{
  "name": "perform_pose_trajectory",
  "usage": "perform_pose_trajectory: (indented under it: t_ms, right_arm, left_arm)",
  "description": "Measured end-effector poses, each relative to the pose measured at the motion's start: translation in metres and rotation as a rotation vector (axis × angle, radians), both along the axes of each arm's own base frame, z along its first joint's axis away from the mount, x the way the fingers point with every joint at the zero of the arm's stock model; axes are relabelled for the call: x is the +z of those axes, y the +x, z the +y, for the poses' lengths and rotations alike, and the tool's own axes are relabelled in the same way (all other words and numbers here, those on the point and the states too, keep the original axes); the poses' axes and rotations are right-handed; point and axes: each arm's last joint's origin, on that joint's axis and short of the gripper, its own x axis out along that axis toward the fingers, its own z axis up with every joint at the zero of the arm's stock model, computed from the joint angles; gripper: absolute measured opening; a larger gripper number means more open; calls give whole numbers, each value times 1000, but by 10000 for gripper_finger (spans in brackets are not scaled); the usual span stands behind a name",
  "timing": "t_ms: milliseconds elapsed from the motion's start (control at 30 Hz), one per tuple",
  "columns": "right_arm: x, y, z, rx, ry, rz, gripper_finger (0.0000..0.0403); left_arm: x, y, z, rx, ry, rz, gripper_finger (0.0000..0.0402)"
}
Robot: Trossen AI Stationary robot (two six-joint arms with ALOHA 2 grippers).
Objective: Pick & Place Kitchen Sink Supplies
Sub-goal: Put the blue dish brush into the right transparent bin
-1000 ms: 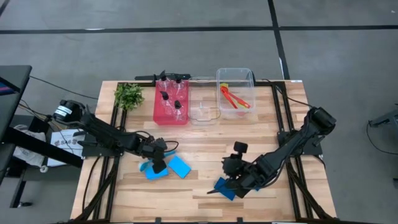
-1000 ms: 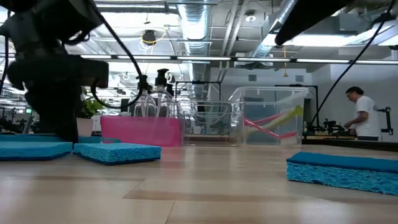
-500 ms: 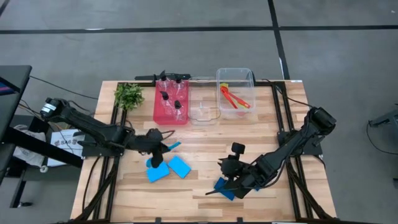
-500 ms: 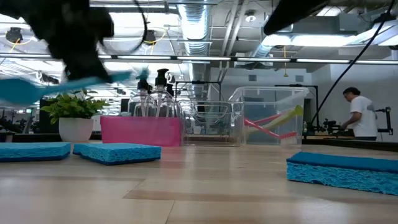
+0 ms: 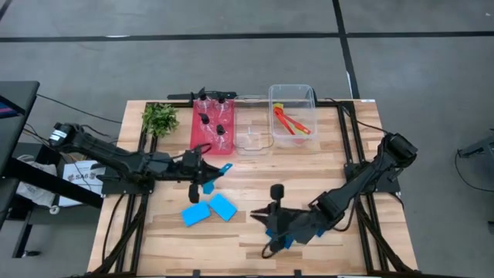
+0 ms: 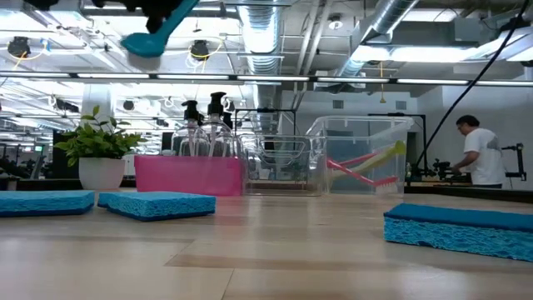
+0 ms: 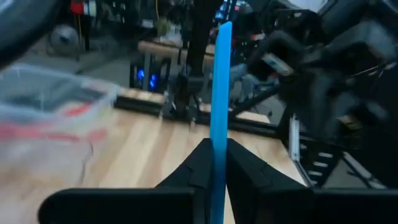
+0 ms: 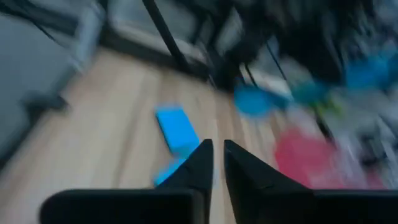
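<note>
High view: left claw (image 5: 205, 176) clamped on a blue brush (image 5: 217, 173), lifted at nine o'clock of tabletop (image 5: 247, 232) centre, presumably bound for the clear bin (image 5: 292, 116) at one o'clock (red brushes there already). Right claw (image 5: 272, 232) at six o'clock by a dark-blue sponge (image 5: 287, 241); fingers impossible to judge.

Low view: brush aloft.

Left wrist view: fingers pinched on the handle.

Bare table (image 5: 255, 174) lies open between both arms, in front of the bins. Two light-blue sponges (image 5: 210, 209) block the left-centre; the pink bin (image 5: 212, 127), small clear bin (image 5: 252, 135) and tall clear bin (image 5: 292, 120) wall the far edge.
</note>
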Motion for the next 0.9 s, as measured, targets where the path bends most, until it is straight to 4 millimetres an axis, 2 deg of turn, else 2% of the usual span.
perform_pose_trajectory:
  t_ms: [100, 200, 367, 467, 567, 733, 900]
  right_arm:
    - [18, 4, -7, 157, 20, -122, 8]
    - [27, 5, -20, 277, 54, -247, 10]
    - [21, 13, -47, 185, 96, -283, 27]
    - [13, 22, -62, 110, 167, -276, 34]
    - [11, 30, -74, 55, 227, -285, 45]
    - [12, 33, -82, 39, 266, -300, 71]
    - [12, 32, -83, 19, 250, -299, 98]
  left_arm:
    - [-3, 8, 1, -18, 16, -24, 35]
    - [-9, 19, -3, -70, 28, -39, 22]
    - [-11, 30, -5, -121, 15, -115, 23]
    - [-12, 34, -6, -131, 16, -115, 36]
    - [-13, 35, -6, -134, 24, -109, 32]
    - [-13, 35, -6, -134, 26, -115, 20]
    - [-12, 35, -6, -134, 26, -117, 40]
